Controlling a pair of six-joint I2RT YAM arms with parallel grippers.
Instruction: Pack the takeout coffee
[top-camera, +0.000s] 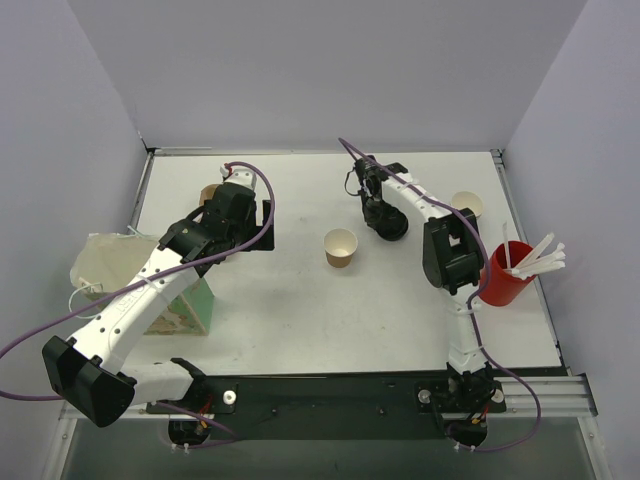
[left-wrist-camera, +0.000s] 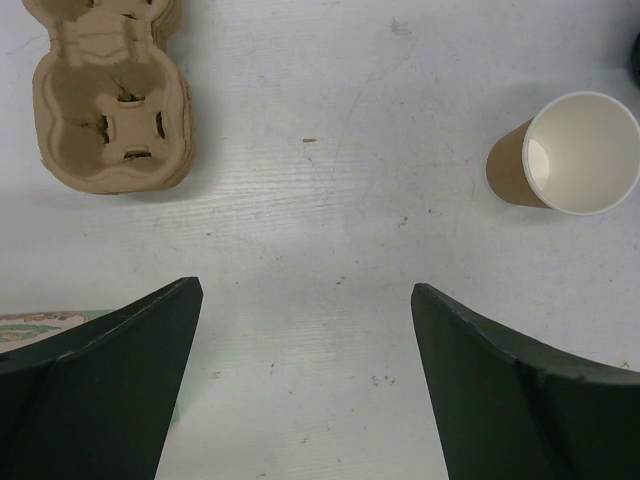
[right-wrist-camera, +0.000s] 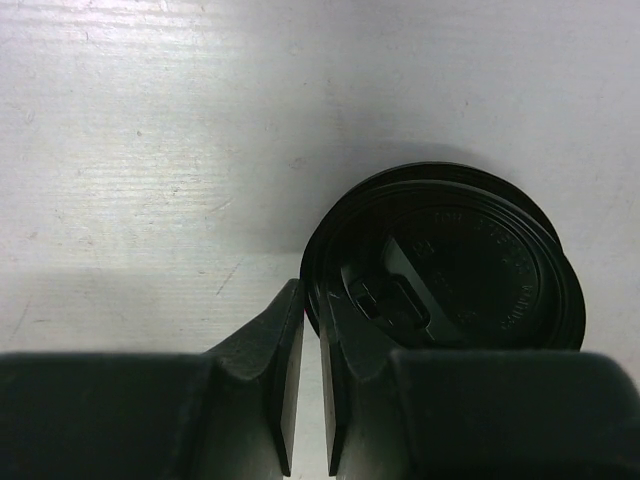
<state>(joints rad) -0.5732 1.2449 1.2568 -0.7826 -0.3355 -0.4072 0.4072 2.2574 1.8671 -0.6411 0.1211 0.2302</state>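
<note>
The takeout coffee's brown kraft-paper cup (top-camera: 341, 248) stands upright in mid-table with its white inside showing and no lid on it; it also shows in the left wrist view (left-wrist-camera: 570, 152). A black plastic lid (right-wrist-camera: 450, 260) lies flat on the table behind and to the right of the cup. My right gripper (right-wrist-camera: 310, 290) pinches the lid's left rim, one finger outside it and one on top; in the top view it (top-camera: 385, 222) hangs over the lid. My left gripper (left-wrist-camera: 305, 288) is open over bare table, to the left of the cup.
A tan moulded-pulp cup carrier (left-wrist-camera: 110, 100) lies at the back left, partly under the left arm. A cream cup (top-camera: 467, 205) and a red cup of white sticks (top-camera: 505, 272) stand at the right. A paper bag (top-camera: 110, 262) with green printed sides sits at the left.
</note>
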